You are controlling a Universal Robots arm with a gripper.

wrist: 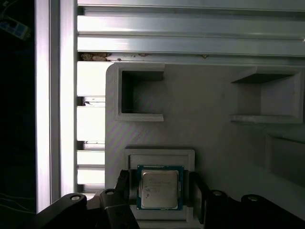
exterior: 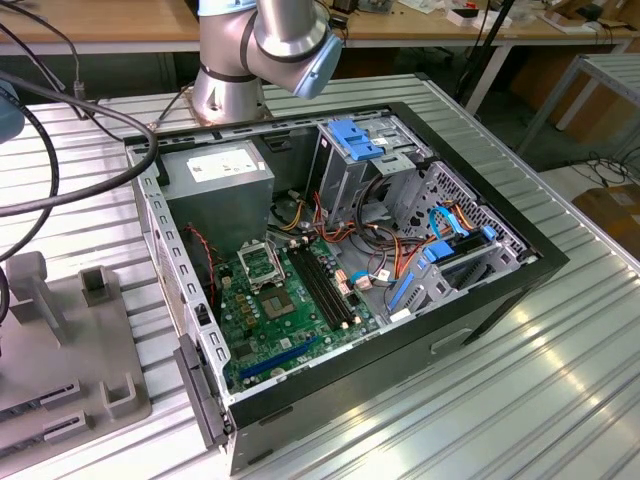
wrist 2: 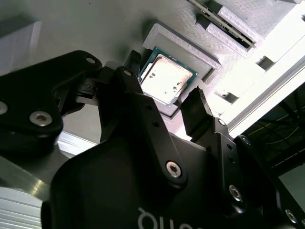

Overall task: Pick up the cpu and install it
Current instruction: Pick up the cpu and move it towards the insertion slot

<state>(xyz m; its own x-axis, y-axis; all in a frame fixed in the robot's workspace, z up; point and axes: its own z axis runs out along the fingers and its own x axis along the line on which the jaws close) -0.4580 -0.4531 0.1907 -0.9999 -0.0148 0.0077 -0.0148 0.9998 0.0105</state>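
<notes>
The cpu [wrist: 160, 188] lies flat, silvery face up, between the spread fingers [wrist: 124, 188] of the hand [wrist 2: 164, 81], which hovers over it without gripping. It rests in a square recess [wrist: 159, 153] of a grey fixture [wrist: 205, 100] on the slatted counter [wrist: 190, 38]. This looks like the pick-up step, and a grasp here calls for closing evenly on the chip's opposite edges.

Silver-grey arm [exterior: 285, 35], blue cap [exterior: 322, 68], black tool [wrist 2: 164, 83]

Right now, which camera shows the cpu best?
The first wrist view: the cpu lies face-on, whole, in its grey holder between the fingers of the open gripper. The second wrist view shows it slanted, beyond the fingers. The exterior view covers the computer case.
</notes>
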